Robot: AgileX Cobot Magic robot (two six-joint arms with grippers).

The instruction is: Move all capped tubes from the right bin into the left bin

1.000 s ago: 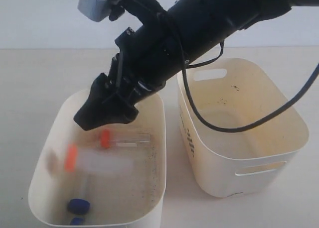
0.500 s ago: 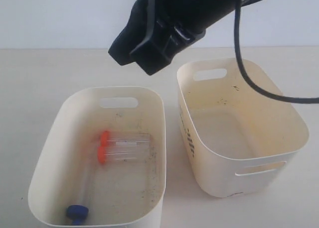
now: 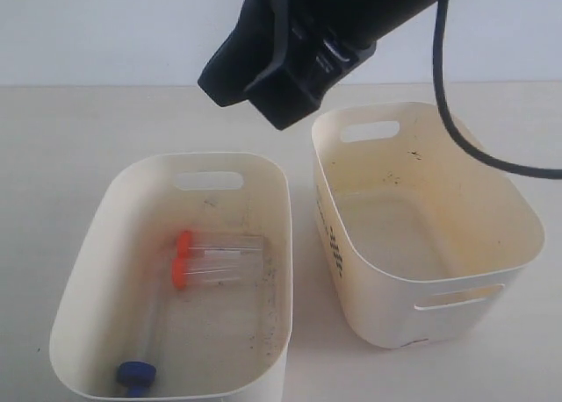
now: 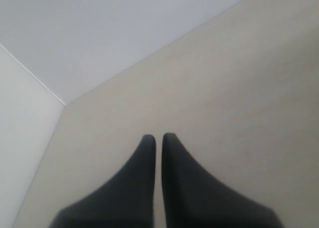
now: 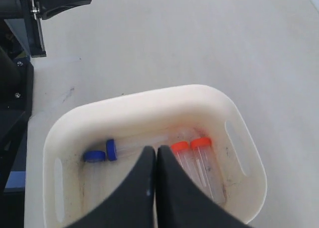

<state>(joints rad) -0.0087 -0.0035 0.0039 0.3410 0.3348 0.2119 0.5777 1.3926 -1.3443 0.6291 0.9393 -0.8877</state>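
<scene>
The left bin (image 3: pixel 230 158), speckled inside, holds the capped tubes: two orange-capped ones (image 3: pixel 181 242) (image 3: pixel 179 271) lying side by side and two blue-capped ones, one (image 3: pixel 137 372) along the left wall and one along the near end. The right bin (image 3: pixel 386 314) shows only its bare yellowish floor. My right gripper (image 3: pixel 250 90) hangs high above the gap between the bins, shut and holding nothing. In the right wrist view its tips (image 5: pixel 156 149) hover over the left bin (image 5: pixel 149 96), with the orange caps (image 5: pixel 180 146) and blue caps (image 5: pixel 110 149) below. My left gripper (image 4: pixel 157 137) is shut over bare table.
A black cable (image 3: pixel 457 130) from the right arm loops over the right bin's back edge. Dark arm-base hardware (image 5: pixel 15 63) stands beside the table. Beige table surface (image 3: pixel 70 130) surrounds both bins.
My right gripper, open above the left bin a second ago, has risen clear and shut. The orange-capped tube it let go has settled beside the other one.
</scene>
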